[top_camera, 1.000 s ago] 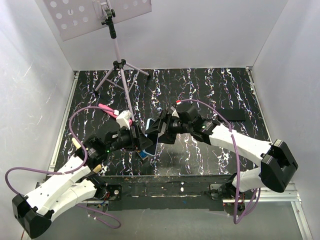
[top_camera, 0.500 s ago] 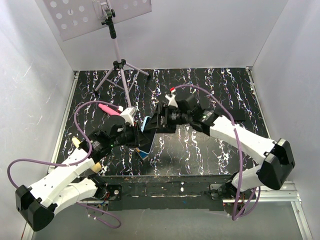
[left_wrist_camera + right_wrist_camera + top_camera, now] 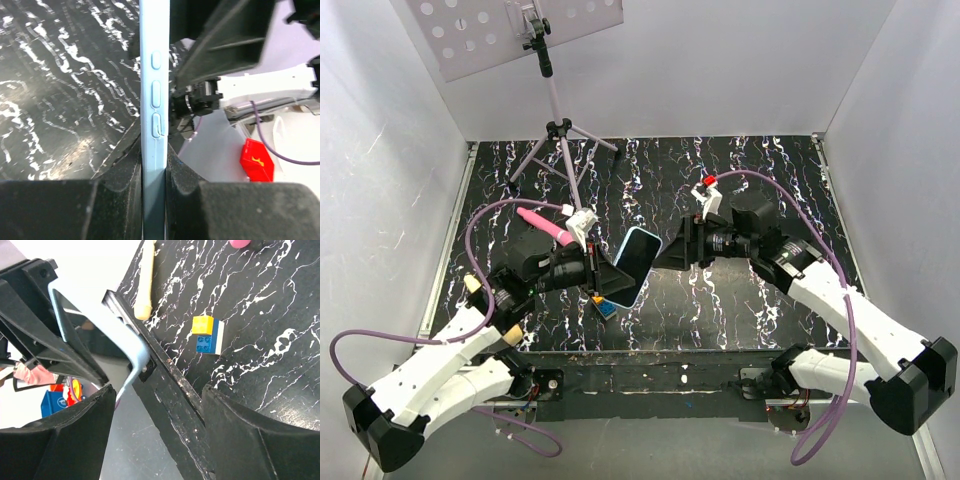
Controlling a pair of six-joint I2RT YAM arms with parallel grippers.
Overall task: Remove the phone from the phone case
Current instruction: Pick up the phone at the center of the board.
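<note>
The left gripper (image 3: 604,282) is clamped on the lower end of the light blue, rounded-corner phone case (image 3: 154,100), held up off the black marbled tabletop (image 3: 740,170) near the middle of its near edge. The thin black glossy phone (image 3: 634,264) looks seated inside. The case's long axis slants toward the far-right corner, passing to the left of the right gripper (image 3: 672,254), which has its fingers apart just beside that free end and looks best placed for the pull

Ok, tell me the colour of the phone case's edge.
Light blue. The left wrist view shows the phone case edge-on and close up.
</note>
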